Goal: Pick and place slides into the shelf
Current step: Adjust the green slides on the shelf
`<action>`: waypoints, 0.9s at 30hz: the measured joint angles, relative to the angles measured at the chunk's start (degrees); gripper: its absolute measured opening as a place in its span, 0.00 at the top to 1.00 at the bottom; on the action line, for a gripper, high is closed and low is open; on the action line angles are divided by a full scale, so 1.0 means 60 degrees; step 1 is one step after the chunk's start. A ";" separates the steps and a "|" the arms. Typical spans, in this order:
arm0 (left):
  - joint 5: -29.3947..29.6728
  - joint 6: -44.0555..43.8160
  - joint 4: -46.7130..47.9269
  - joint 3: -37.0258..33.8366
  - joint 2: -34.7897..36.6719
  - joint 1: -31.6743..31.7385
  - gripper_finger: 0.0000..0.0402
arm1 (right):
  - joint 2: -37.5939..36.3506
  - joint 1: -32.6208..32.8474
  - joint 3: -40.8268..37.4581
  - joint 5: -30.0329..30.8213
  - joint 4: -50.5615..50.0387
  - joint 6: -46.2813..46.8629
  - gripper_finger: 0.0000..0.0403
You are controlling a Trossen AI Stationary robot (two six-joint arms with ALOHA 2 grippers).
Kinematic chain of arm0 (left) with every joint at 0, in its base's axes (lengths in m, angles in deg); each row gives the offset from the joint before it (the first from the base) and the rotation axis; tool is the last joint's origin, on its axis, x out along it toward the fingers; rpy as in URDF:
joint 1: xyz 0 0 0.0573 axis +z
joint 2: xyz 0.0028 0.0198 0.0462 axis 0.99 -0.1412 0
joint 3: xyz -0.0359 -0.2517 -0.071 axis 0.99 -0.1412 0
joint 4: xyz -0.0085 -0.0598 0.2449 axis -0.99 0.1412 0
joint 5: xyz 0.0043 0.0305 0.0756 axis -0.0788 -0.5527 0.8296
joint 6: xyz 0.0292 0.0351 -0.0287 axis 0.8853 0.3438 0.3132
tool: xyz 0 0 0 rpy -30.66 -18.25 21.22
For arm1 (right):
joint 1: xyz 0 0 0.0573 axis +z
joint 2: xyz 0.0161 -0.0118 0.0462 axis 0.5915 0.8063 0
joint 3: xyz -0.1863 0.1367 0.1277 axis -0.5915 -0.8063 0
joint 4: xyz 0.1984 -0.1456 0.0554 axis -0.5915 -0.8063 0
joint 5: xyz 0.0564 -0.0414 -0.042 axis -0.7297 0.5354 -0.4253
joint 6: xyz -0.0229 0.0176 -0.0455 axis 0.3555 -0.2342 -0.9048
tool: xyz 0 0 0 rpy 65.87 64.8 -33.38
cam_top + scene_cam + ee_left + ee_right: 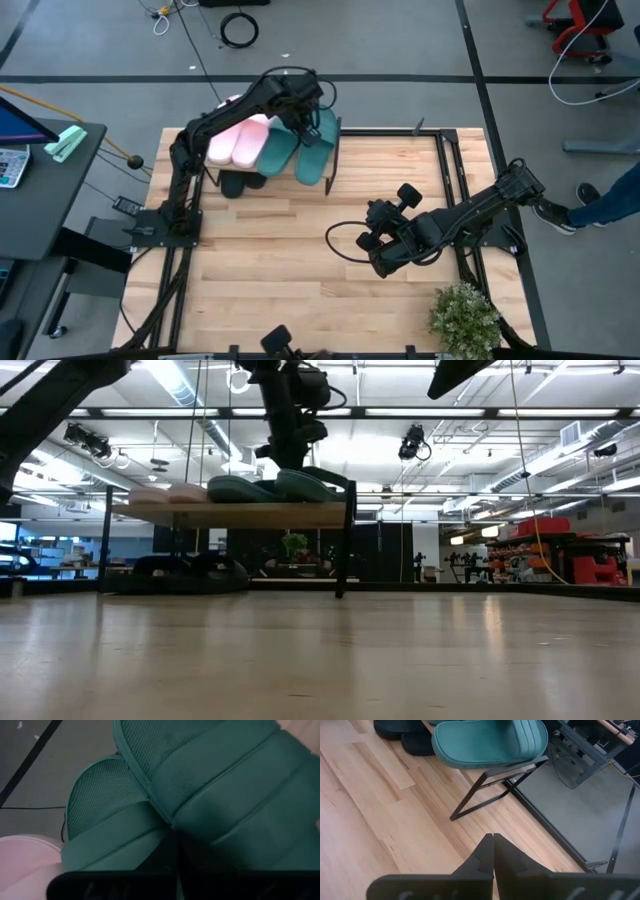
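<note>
- Potted plant (pixel 465 318) standing on the wooden tabletop (pixel 270 270) at its near right corner.
- Coiled black cable (pixel 239 29) lying on the grey floor beyond the far edge.
- Side desk (pixel 45 190) left of the tabletop, bearing a pale green object (pixel 64 144) and a calculator (pixel 11 165).
- Person's leg and shoe (pixel 600 205) off the right edge.

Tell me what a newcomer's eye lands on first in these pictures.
First, the shelf at the table's far edge, its top crowded with pale pink slides and teal slides, black slides beneath. The left end effector sits shut right over the teal pair. The right end effector waits shut mid-table, near a potted plant.
</note>
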 joint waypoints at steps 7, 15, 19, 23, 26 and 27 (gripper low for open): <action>-0.0024 -0.0007 0.0193 0.0024 -0.0333 0.0087 0.99 | 0.0000 0.0000 0.0000 -0.0006 0.0000 0.0004 0.99; 0.0452 -0.0440 0.0774 -0.0095 -0.0319 0.0441 0.99 | -0.0002 0.0004 -0.0044 -0.0041 0.0033 0.0098 0.99; 0.0619 -0.0478 0.1156 -0.0098 -0.0323 0.0646 0.99 | -0.0007 0.0004 -0.0349 -0.0159 0.0066 0.0105 0.99; 0.0868 -0.0473 0.1242 -0.0099 -0.0374 0.0699 0.99 | -0.0007 -0.0004 -0.0580 -0.0269 0.0066 0.0160 0.99; 0.1211 -0.0532 0.1321 -0.0106 -0.0366 0.0729 0.99 | -0.0007 0.0000 -0.0590 -0.0280 0.0071 0.0277 0.99; 0.1249 -0.0566 0.1368 -0.0106 -0.0360 0.0740 0.99 | -0.0007 0.0003 -0.0590 -0.0298 0.0071 0.0277 0.99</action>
